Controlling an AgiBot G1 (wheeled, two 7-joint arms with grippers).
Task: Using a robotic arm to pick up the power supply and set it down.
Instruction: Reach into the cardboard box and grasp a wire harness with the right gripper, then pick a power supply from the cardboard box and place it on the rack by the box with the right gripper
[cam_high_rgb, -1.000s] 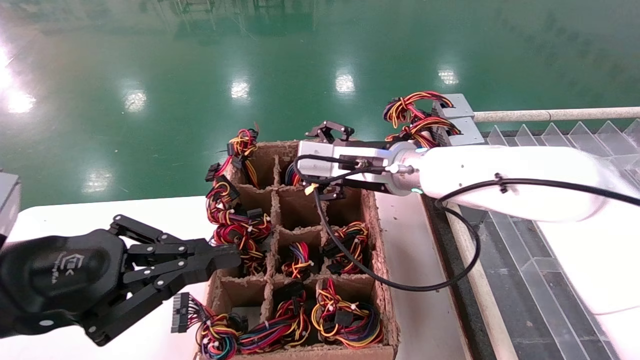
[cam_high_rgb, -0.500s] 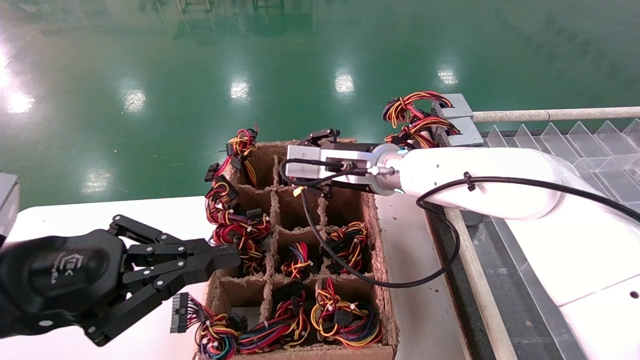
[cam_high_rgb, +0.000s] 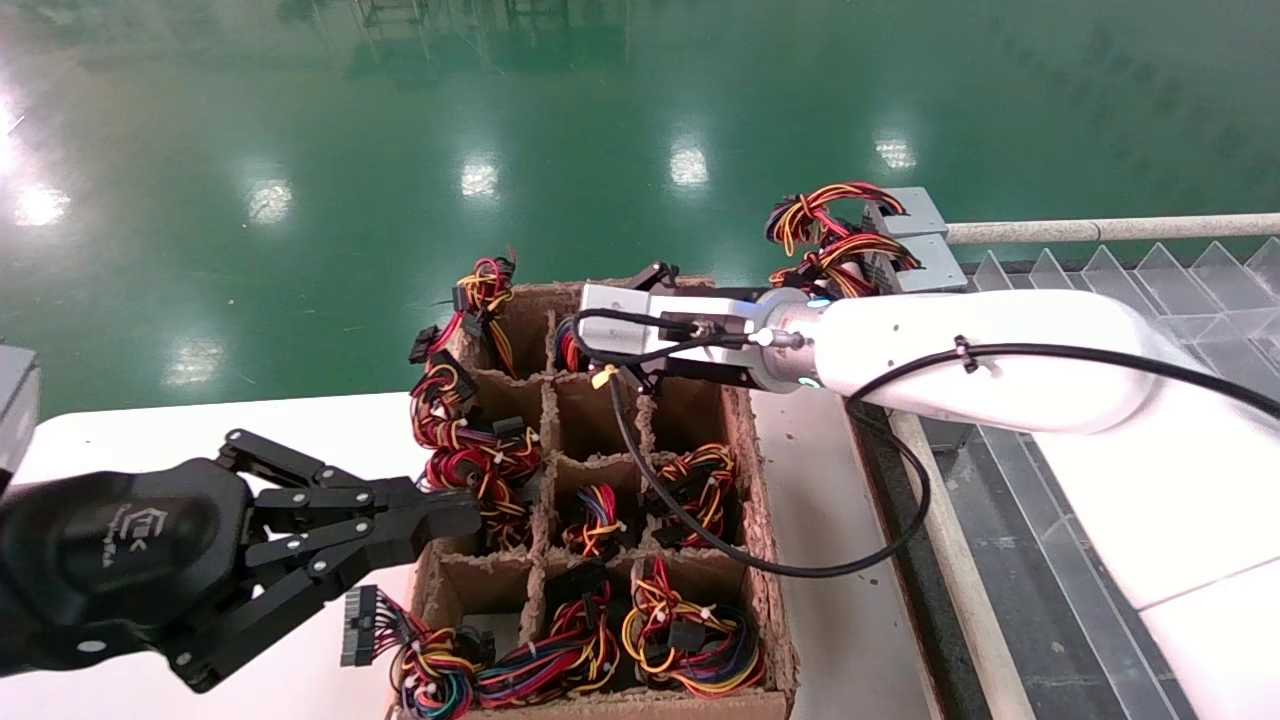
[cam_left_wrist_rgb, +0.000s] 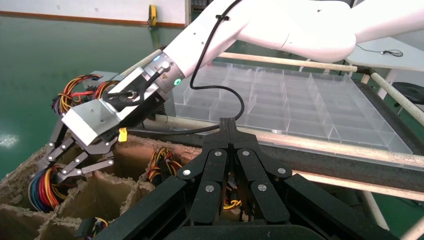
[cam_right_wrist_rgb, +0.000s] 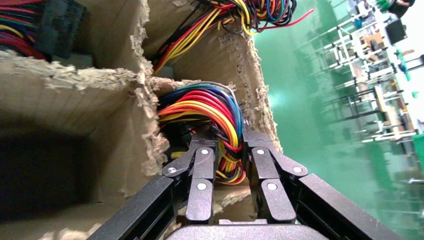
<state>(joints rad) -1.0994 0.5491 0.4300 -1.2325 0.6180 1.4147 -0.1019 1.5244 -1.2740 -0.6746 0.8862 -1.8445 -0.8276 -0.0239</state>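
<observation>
Down in the far middle cell of the cardboard divider box (cam_high_rgb: 770, 560), the power supply's wire bundle (cam_right_wrist_rgb: 210, 107) loops up between my fingers. My right gripper (cam_right_wrist_rgb: 230, 155) is partly closed around those wires; the grey box itself is hidden. My left gripper (cam_high_rgb: 440, 525), fingers pressed together, is parked at the box's left wall beside spilled wire bundles (cam_high_rgb: 465, 450).

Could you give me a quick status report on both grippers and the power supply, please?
Right gripper down in the box's far cell, jaws around the power supply's wire bundle. Left gripper shut, parked by the cardboard box. Divider walls close by.
</observation>
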